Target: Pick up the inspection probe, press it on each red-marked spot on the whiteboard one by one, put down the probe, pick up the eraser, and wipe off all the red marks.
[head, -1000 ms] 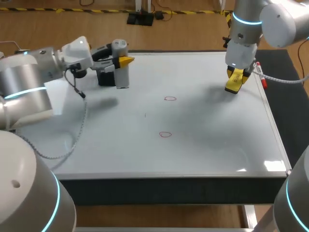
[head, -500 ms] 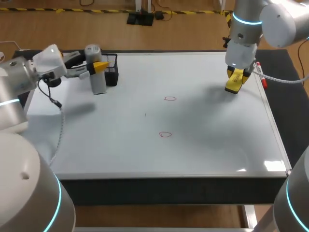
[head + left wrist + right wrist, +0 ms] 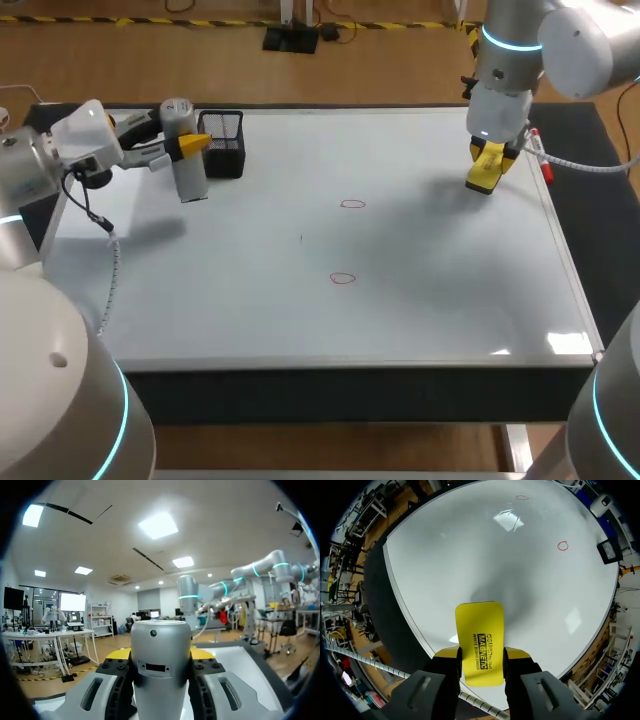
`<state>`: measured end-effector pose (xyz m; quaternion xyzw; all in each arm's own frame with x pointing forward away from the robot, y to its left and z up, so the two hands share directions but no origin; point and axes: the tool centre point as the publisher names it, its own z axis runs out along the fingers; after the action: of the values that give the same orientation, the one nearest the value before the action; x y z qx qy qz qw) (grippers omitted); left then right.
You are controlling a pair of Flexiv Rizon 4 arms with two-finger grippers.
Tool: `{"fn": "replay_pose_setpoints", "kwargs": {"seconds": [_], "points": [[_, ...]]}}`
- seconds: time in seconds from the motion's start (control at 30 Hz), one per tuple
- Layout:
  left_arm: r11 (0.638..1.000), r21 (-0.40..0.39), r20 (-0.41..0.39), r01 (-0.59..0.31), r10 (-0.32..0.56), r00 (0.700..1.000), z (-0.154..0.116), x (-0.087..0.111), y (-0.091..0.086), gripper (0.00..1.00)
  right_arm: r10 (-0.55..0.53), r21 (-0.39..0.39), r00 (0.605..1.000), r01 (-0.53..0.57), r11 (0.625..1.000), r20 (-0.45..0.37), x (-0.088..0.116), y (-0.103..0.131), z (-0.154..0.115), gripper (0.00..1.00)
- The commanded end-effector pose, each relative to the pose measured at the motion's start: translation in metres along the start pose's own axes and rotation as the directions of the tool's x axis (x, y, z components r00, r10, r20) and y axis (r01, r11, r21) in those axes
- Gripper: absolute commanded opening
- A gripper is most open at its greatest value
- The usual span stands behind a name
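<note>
My left gripper [image 3: 186, 146] is shut on the grey cylindrical inspection probe [image 3: 192, 178], held upright above the whiteboard's [image 3: 420, 300] far left corner, just left of a black mesh basket [image 3: 224, 143]. In the left wrist view the probe [image 3: 160, 665] fills the space between the yellow-tipped fingers [image 3: 119, 654]. My right gripper [image 3: 487, 168] is shut on the yellow eraser [image 3: 484, 178] near the far right of the board. In the right wrist view the eraser [image 3: 480, 640] sticks out ahead of the gripper [image 3: 480, 655]. Two red marks [image 3: 352, 204] [image 3: 342, 278] lie mid-board, and both red marks [image 3: 563, 546] [image 3: 522, 497] show ahead of the eraser.
A red marker pen [image 3: 541, 158] lies along the board's right edge, close to my right gripper. A dark mat [image 3: 600, 200] borders the board on the right.
My left arm has carried the probe leftward, from the right of the black basket to its left, uncovering the basket. The right arm and eraser have stayed still.
</note>
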<state>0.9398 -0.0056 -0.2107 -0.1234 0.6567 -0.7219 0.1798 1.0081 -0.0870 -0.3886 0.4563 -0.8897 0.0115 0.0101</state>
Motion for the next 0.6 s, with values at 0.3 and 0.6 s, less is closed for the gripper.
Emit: {"fn": "replay_pose_setpoints", "kwargs": {"seconds": [0.3,0.6], "points": [[1.0,0.0,0.002,-0.001,0.001,1.0,0.0,0.001,-0.001,0.0,-0.178,0.045,0.983,0.18,0.983,-0.041,-0.054,0.052,-0.011,0.0],[1.0,0.0,0.002,-0.001,0.001,1.0,0.0,0.001,-0.001,0.0,-0.337,0.047,0.941,0.338,0.94,-0.02,-0.105,0.121,-0.012,0.0]]}}
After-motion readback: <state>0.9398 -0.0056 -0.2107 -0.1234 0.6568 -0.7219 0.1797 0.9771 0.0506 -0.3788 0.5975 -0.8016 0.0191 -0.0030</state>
